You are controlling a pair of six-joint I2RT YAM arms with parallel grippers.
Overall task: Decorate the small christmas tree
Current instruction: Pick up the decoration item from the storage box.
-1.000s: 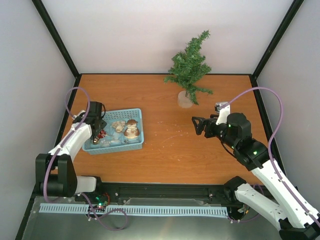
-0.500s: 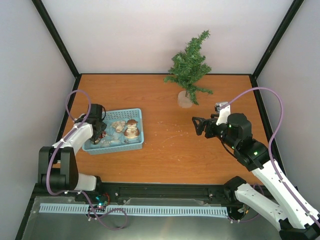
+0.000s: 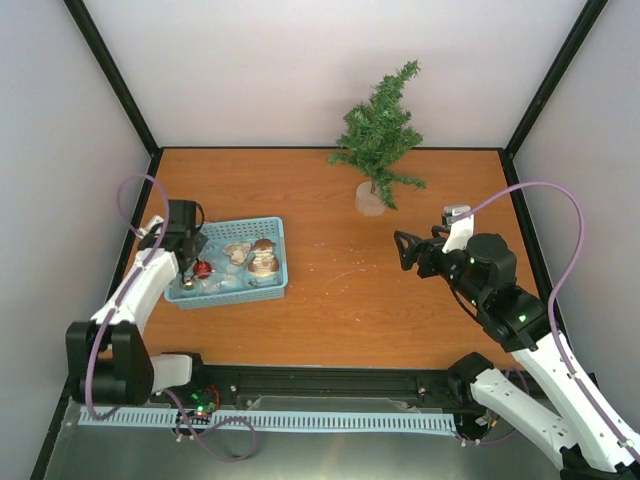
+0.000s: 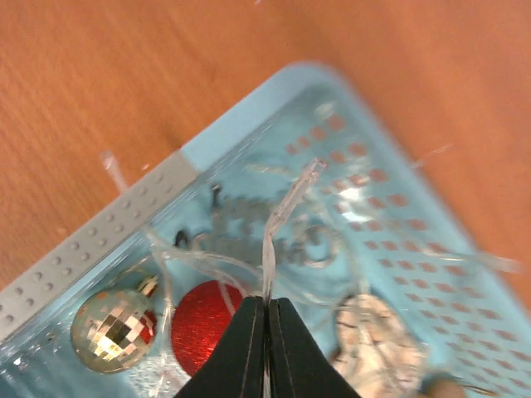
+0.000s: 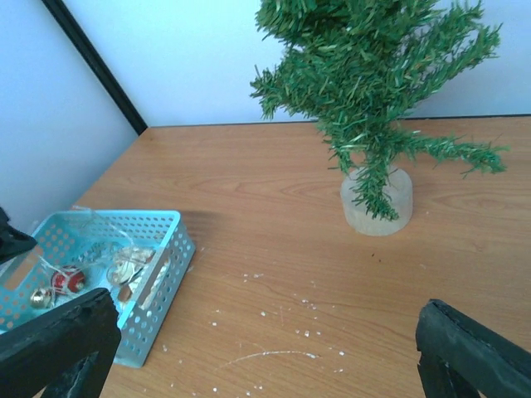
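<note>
The small christmas tree point(image 3: 378, 130) stands upright on its pale round base at the back of the table, also in the right wrist view point(image 5: 373, 75). My left gripper point(image 3: 192, 258) hangs over the left end of a light blue basket point(image 3: 283, 255). In the left wrist view its jaws point(image 4: 267, 305) are shut on a clear ribbon strand point(image 4: 286, 207) that rises from among the ornaments. Below it lie a red ball point(image 4: 203, 323), a mirror ball point(image 4: 112, 323) and a silver snowflake ornament point(image 4: 249, 228). My right gripper point(image 3: 400, 250) is open in mid-air, right of centre, with nothing between its fingers.
The basket point(image 5: 158, 307) also holds pale and brown ornaments point(image 3: 262, 258) at its right end. White crumbs point(image 5: 307, 311) speckle the wood between basket and tree. Black frame posts and white walls enclose the table on three sides.
My left gripper has closed on the clear ribbon strand and shifted slightly left over the basket. The right arm has drifted a little to the right.
</note>
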